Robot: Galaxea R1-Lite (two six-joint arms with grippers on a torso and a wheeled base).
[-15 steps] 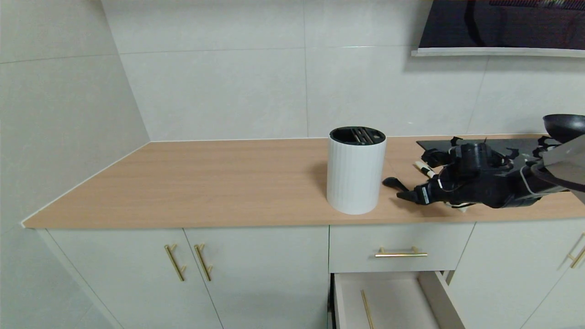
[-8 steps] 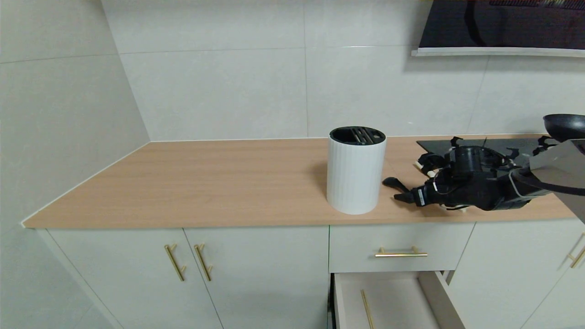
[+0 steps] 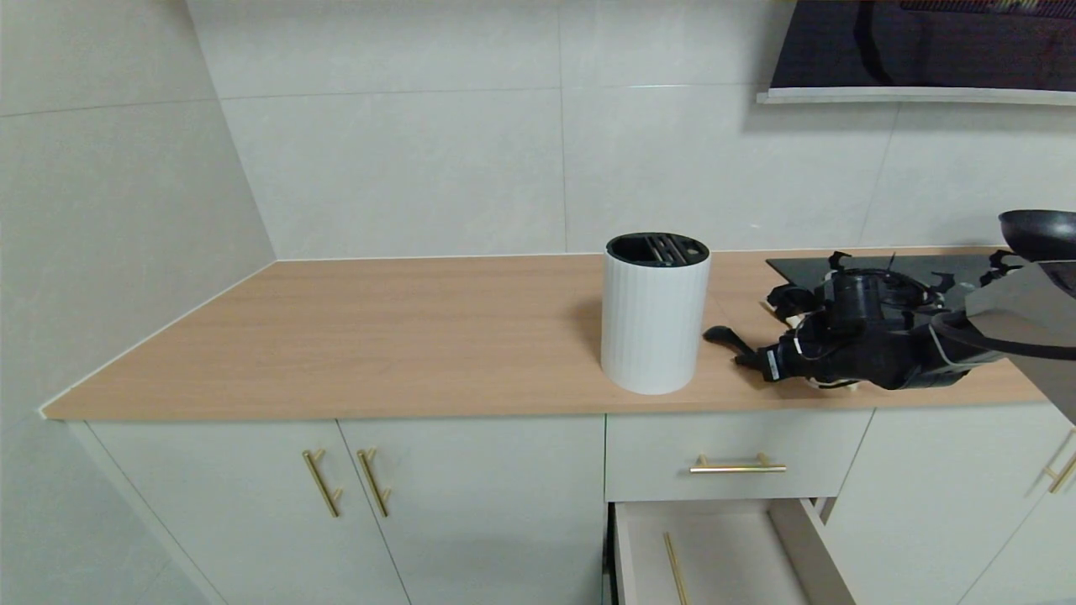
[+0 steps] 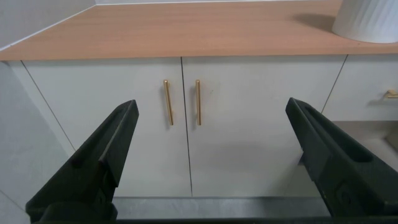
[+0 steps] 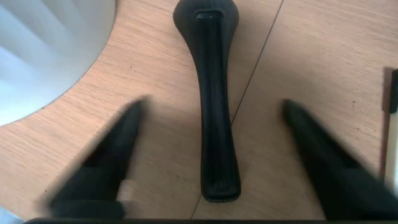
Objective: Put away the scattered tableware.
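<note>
Head view: Risk: the right gripper (image 3: 746, 360) sits low over the counter (image 3: 378, 336), with the holder (image 3: 654, 319) near its tip. A careless sweep toward it could knock the holder, and pressing lower could scrape the counter. The black handle (image 3: 727, 336) lies flat just ahead of the fingertips. The finger gap cannot be judged here.

Left wrist view: Low risk. The left gripper (image 4: 211, 107) has its fingers wide apart and holds nothing. It faces the cabinet doors (image 4: 186, 155), well apart from the handle.

Right wrist view: Risk: the handle (image 5: 211, 106) is smooth and tapered, so an off-centre pinch may squirt it sideways toward the holder (image 5: 43, 50). The gripper (image 5: 211, 109) fingers stand apart, flanking the handle, with no visible contact. A white stick (image 5: 392, 137) lies beyond one finger and could get nudged.
</note>
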